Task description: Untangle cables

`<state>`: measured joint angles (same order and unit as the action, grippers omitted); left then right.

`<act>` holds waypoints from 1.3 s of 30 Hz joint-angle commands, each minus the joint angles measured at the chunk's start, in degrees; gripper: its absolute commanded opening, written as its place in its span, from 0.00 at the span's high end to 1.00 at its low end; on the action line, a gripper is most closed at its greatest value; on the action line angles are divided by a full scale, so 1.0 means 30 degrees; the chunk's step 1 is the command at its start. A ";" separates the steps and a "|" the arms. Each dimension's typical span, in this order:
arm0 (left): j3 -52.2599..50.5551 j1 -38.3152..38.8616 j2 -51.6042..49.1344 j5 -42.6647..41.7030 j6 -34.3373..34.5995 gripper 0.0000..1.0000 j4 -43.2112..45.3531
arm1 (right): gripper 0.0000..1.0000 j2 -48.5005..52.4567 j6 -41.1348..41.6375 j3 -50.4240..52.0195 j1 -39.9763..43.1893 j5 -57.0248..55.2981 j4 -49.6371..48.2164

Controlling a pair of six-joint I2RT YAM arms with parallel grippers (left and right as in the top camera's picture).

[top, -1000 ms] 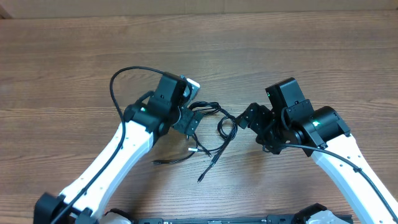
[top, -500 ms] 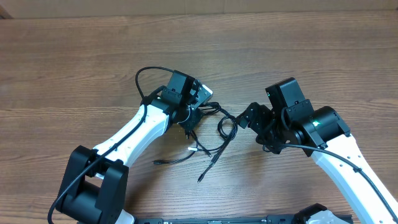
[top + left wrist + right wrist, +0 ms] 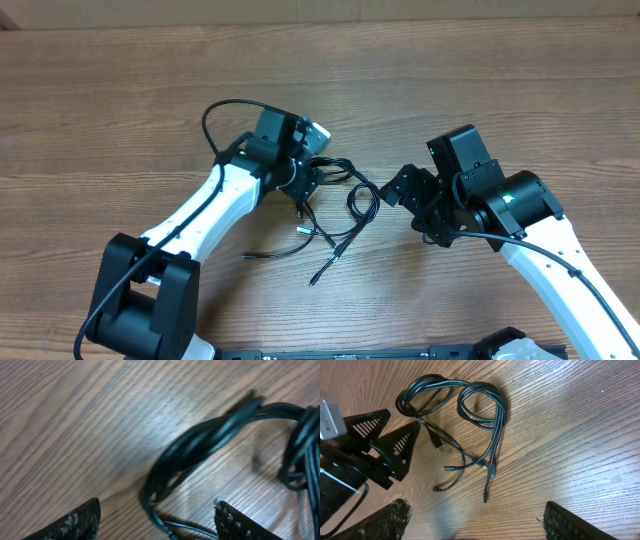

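Grasping step. Left hand [image 3: 157, 520] apart, straddling twisted loop of cables [image 3: 200, 442] on tabletop [image 3: 500, 90], unclamped. Right hand [image 3: 398, 188] apart, empty, near. Next, likely: left pinches loop, right takes another strand.

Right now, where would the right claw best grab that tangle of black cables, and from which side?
Probably the outer curve of the right loop of the cables, approached from above on its right side. That loop lies flat and open, nearest the right gripper, and away from the left gripper, which sits open at the other loop.
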<state>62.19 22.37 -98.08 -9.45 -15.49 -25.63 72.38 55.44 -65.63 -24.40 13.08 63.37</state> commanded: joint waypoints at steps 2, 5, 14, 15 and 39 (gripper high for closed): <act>0.0182 -0.0546 -0.0022 -0.0299 -0.0452 0.11 0.0597 | 0.16 -0.0080 -0.0146 -0.0109 0.0015 -0.0211 -0.0306; 0.0182 -0.0561 -0.0022 -0.1938 -0.1100 0.07 0.0845 | 0.16 -0.0080 -0.0146 -0.0109 0.0015 -0.0226 -0.0313; 0.0182 -0.0605 -0.0080 -0.2652 -0.2630 0.06 0.0867 | 0.16 -0.0080 -0.0146 -0.0109 0.0015 -0.0211 -0.0204; 0.0182 -0.0605 -0.0153 -0.2652 -0.2849 0.06 0.0874 | 0.16 -0.0080 -0.0146 -0.0109 0.0015 -0.0211 -0.0175; 0.0182 -0.0597 -0.1894 -0.4087 -0.2681 0.48 0.1632 | 0.16 -0.0080 -0.0146 -0.0109 0.0015 -0.0211 0.0066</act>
<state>62.19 20.78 -103.00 -18.55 -22.94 -20.97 72.38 55.44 -65.63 -24.40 13.06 63.70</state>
